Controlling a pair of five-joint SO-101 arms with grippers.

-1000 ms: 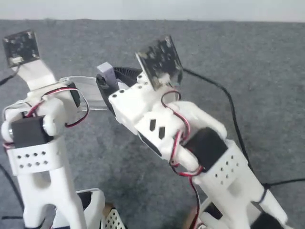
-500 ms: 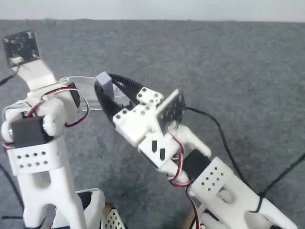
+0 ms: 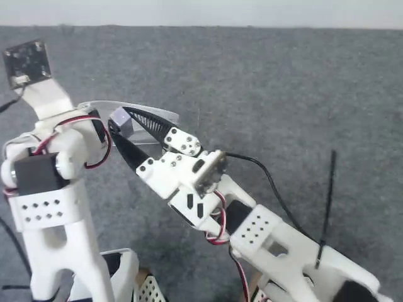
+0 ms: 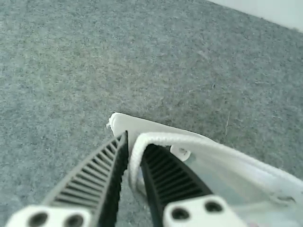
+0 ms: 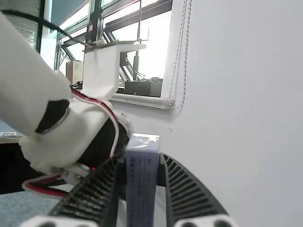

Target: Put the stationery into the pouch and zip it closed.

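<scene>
a: right gripper has swung left, clamped on the eraser. it's now upper left in the high view, at the pouch mouth.
b: left gripper pinches the pouch rim. drop looks next.

A grey, felt-like carpet is covering the table, spreading across the high view from the lower edge almost to the top, its nap showing fine, uneven flecks. Along the top edge of that frame a narrow strip of pale wall is running from side to side, meeting the carpet in a straight line. In the right wrist view a plain white wall is standing beside a window with dark frame bars, and daylight is pouring through it, bright and whitish. Thin blind cords are hanging down the wall just beside the window, and a white sill is running under the glass.
</scene>
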